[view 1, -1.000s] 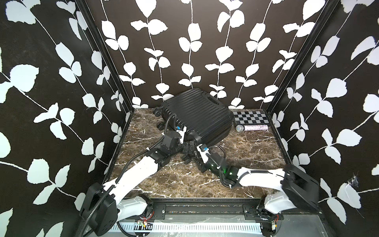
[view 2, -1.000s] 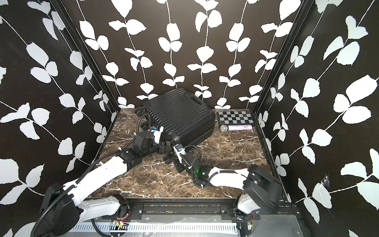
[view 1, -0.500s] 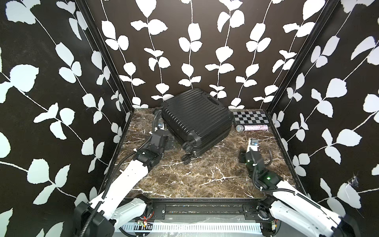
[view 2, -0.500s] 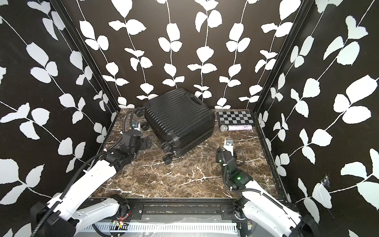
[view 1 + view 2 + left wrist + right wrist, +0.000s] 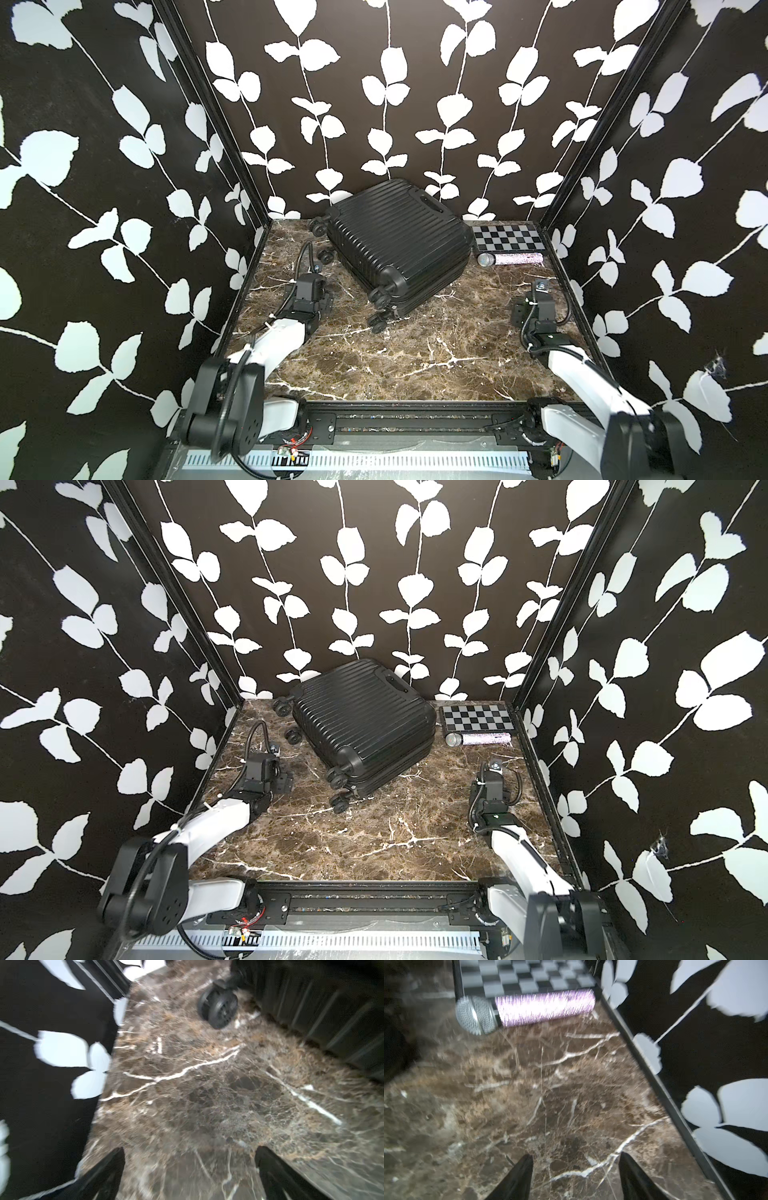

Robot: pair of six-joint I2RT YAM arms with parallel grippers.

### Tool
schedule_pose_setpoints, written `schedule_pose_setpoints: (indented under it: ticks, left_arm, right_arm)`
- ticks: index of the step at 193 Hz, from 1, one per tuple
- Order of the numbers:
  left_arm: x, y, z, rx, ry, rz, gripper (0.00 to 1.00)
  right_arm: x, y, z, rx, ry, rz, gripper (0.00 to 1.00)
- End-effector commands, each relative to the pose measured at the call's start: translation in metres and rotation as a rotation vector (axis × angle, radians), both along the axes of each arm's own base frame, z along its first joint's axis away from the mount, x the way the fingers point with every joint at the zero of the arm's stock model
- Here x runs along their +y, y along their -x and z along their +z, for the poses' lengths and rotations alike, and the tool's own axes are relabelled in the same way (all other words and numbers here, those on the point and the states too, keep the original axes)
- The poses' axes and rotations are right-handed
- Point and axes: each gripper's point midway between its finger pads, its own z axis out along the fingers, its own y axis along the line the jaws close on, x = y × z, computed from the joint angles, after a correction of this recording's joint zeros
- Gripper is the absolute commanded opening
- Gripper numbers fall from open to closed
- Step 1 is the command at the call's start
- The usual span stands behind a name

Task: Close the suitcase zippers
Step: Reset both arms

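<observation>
- At the back middle of the marble worktop (image 5: pixel 415 353), close to the rear wall: the suitcase (image 5: pixel 399 245), shown in both top views (image 5: pixel 361 725), flat on one shell, ribbed face up, turned askew.
- Shells together; wheeled end toward the left and front, handle end toward the back wall.
- Along the side seam between the shells: the zippers (image 5: pixel 419 286), too dark to make out any pulls or whether the track is shut.
- Left pincer (image 5: pixel 189 1153) low over bare marble, fingers wide apart, nothing between them; near one wheel (image 5: pixel 220 1009) of the suitcase, but clear of it.
- Right pincer (image 5: pixel 576 1156) over bare marble on the right side by the wall, fingers apart, gripping nothing, well apart from the suitcase.
- Ahead of the right pincer: a microphone (image 5: pixel 525 1009) with a glittery handle, lying on its side along the near edge of a checkerboard (image 5: pixel 505 239) in the back right corner.
- Both wrist views blurred.
</observation>
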Motion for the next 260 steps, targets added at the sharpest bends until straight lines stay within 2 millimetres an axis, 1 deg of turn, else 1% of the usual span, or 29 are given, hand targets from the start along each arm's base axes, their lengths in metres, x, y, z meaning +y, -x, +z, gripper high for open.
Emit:
schedule_pose_setpoints:
  ticks: [1, 13, 32, 47, 66, 75, 76, 79, 88, 104, 112, 119, 129, 131, 133, 136, 143, 151, 162, 169, 180, 196, 233, 260]
  left_arm:
    - [-0.017, -0.024, 0.012, -0.143, 0.077, -0.148, 1.0]
    - [-0.02, -0.028, 0.009, -0.187, 0.115, -0.182, 1.0]
    - [-0.025, -0.033, 0.014, -0.241, 0.125, -0.227, 1.0]
    - [-0.024, -0.038, 0.016, -0.296, 0.19, -0.234, 0.99]
    - [-0.024, -0.038, -0.001, -0.325, 0.195, -0.24, 1.0]
    - [-0.023, -0.037, 0.003, -0.387, 0.194, -0.244, 1.0]
    - [-0.023, -0.036, 0.002, -0.387, 0.195, -0.241, 1.0]
    - [-0.021, -0.034, 0.001, -0.38, 0.197, -0.233, 1.0]
    - [-0.019, -0.029, -0.002, -0.352, 0.2, -0.218, 1.0]
    - [-0.013, -0.038, -0.001, -0.351, 0.197, -0.181, 1.0]
    - [-0.011, -0.043, -0.004, -0.318, 0.195, -0.166, 1.0]
    - [-0.011, -0.042, -0.006, -0.295, 0.203, -0.166, 1.0]
    - [-0.01, -0.042, -0.006, -0.302, 0.203, -0.159, 1.0]
    - [-0.01, -0.042, -0.006, -0.304, 0.203, -0.159, 0.99]
    - [-0.009, -0.042, -0.006, -0.308, 0.201, -0.157, 0.99]
    - [-0.009, -0.043, -0.005, -0.309, 0.202, -0.159, 0.99]
    - [-0.01, -0.042, -0.006, -0.303, 0.204, -0.16, 1.0]
    - [-0.01, -0.042, -0.006, -0.297, 0.204, -0.162, 1.0]
    - [-0.009, -0.042, -0.006, -0.303, 0.201, -0.158, 1.0]
    - [-0.01, -0.042, -0.006, -0.3, 0.204, -0.16, 1.0]
    - [-0.009, -0.042, -0.006, -0.3, 0.201, -0.157, 0.99]
    - [-0.01, -0.042, -0.006, -0.298, 0.203, -0.159, 1.0]
    - [-0.01, -0.043, -0.006, -0.297, 0.205, -0.161, 1.0]
    - [-0.01, -0.043, -0.007, -0.297, 0.206, -0.16, 1.0]
  right_arm:
    - [0.005, -0.02, 0.002, -0.101, -0.021, 0.079, 0.66]
    - [0.006, -0.027, 0.003, -0.108, -0.036, 0.109, 0.67]
    - [0.007, -0.037, 0.007, -0.162, -0.044, 0.148, 0.68]
    - [0.005, -0.043, 0.01, -0.204, -0.057, 0.156, 0.68]
    - [0.005, -0.052, 0.015, -0.261, -0.068, 0.175, 0.69]
    - [0.006, -0.054, 0.014, -0.274, -0.075, 0.187, 0.7]
    - [0.006, -0.054, 0.013, -0.271, -0.076, 0.188, 0.7]
    - [0.005, -0.057, 0.019, -0.3, -0.07, 0.19, 0.7]
    - [0.005, -0.059, 0.019, -0.311, -0.07, 0.191, 0.7]
    - [0.006, -0.064, 0.02, -0.31, -0.077, 0.199, 0.72]
    - [0.008, -0.068, 0.02, -0.314, -0.08, 0.213, 0.72]
    - [0.009, -0.07, 0.018, -0.328, -0.089, 0.218, 0.72]
    - [0.01, -0.072, 0.008, -0.336, -0.098, 0.22, 0.72]
    - [0.011, -0.074, 0.012, -0.357, -0.095, 0.226, 0.72]
    - [0.012, -0.074, 0.008, -0.355, -0.1, 0.234, 0.72]
    - [0.014, -0.076, 0.01, -0.37, -0.098, 0.248, 0.73]
    - [0.02, -0.075, 0.004, -0.355, -0.1, 0.282, 0.73]
    - [0.019, -0.074, -0.002, -0.336, -0.092, 0.266, 0.73]
    - [0.021, -0.078, -0.002, -0.358, -0.095, 0.278, 0.74]
    - [0.023, -0.08, -0.002, -0.347, -0.093, 0.288, 0.76]
    - [0.024, -0.081, -0.006, -0.29, -0.074, 0.282, 0.85]
    - [0.027, -0.085, -0.005, -0.297, -0.062, 0.285, 0.98]
    - [0.027, -0.084, -0.006, -0.281, -0.053, 0.284, 0.99]
    - [0.032, -0.086, -0.007, -0.268, -0.047, 0.307, 0.99]
